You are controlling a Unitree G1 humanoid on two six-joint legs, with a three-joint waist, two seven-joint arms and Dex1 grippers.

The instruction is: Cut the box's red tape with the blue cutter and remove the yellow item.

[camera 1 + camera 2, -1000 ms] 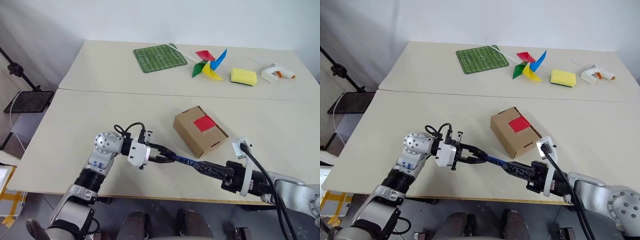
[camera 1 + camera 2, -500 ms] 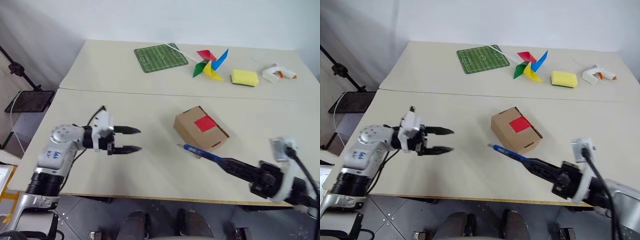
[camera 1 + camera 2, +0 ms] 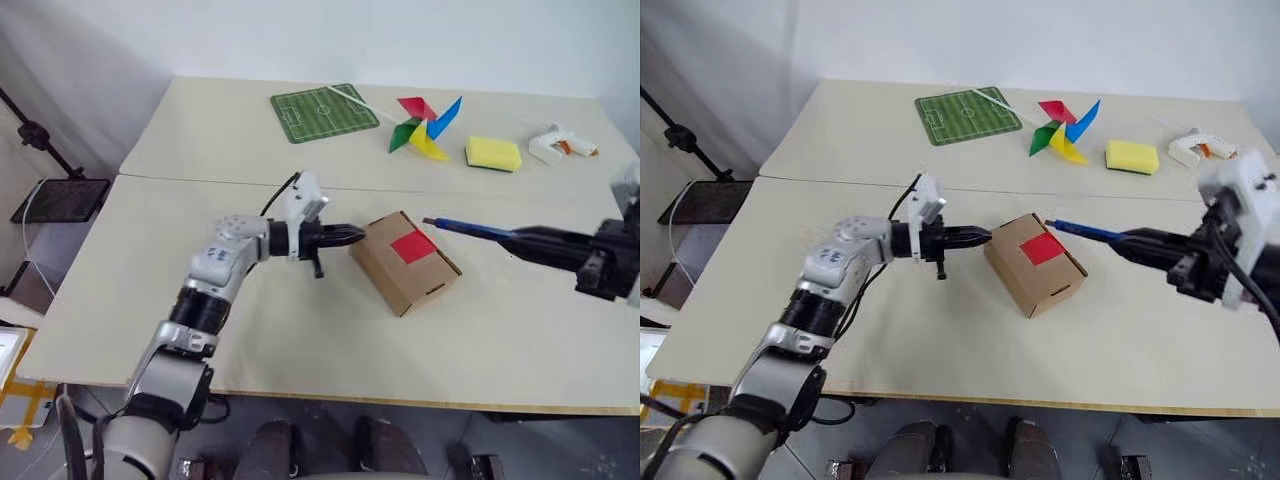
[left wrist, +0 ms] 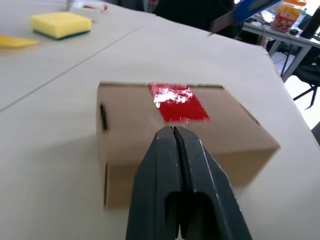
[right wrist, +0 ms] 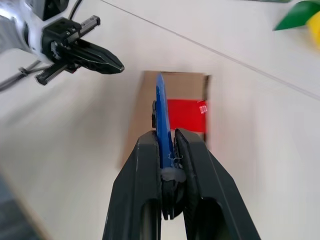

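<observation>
Surface materials of the carton, cutter and worktop.
The box (image 3: 405, 262) is matt brown cardboard; the red tape (image 4: 177, 102) on its top is glossy and reflects light. The blue cutter (image 5: 161, 120) looks like smooth plastic. The gripper fingers (image 4: 200, 190) are dark, slightly satiny plastic. The table (image 3: 300, 330) is smooth, matt and pale.

Office or lab (desks (image 4: 280, 37), chair (image 4: 307, 75) behind).

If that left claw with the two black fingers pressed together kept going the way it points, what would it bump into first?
Most likely the small brown cardboard box. The left gripper, fingers shut, points at the box's near side wall, just below the top edge with the red tape square. Nothing shows between them, though the remaining gap is hard to judge.
</observation>
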